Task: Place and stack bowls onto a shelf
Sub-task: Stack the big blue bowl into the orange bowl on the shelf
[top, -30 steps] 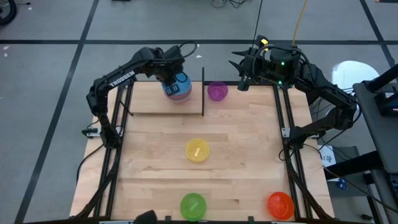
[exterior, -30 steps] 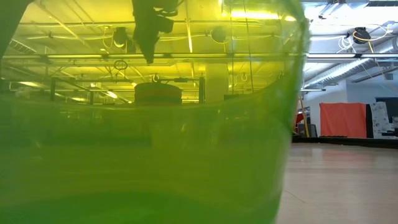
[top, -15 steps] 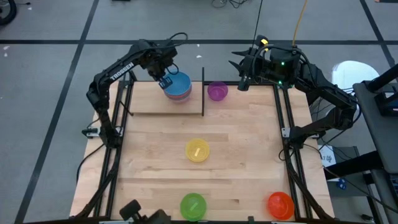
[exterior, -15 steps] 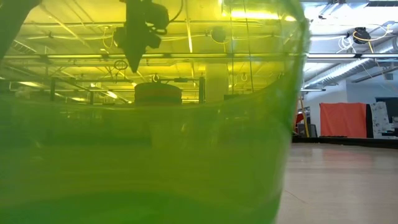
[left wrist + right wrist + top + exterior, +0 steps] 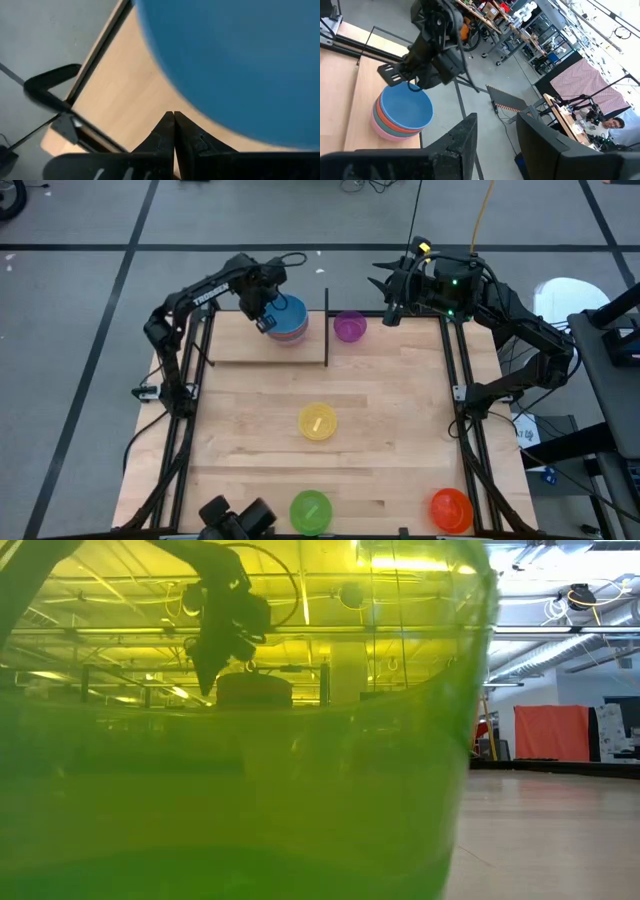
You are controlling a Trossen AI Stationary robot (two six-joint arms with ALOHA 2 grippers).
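A stack of bowls (image 5: 290, 321) with a blue bowl (image 5: 240, 60) on top stands by its base on the shelf's light plank (image 5: 245, 345) at the table's far left. The shelf's black rod (image 5: 326, 330) stands just right of it. My left gripper (image 5: 262, 317) points down, shut and empty, close beside the stack's left side; I see no contact. A purple bowl (image 5: 349, 327) sits right of the rod. A yellow bowl (image 5: 318, 422) sits mid-table. My right gripper (image 5: 500, 145) waits open, raised at the far right.
A green bowl (image 5: 310, 510) at the near edge fills the low view, where the left gripper (image 5: 210, 670) shows through it. An orange-red bowl (image 5: 451, 508) sits at the near right. Black frame rails (image 5: 463, 410) run along the table's sides.
My left gripper has gone from above the bowl stack toward the table's left edge and come down beside the stack, turning a little. The blue bowl stays on top of the stack.
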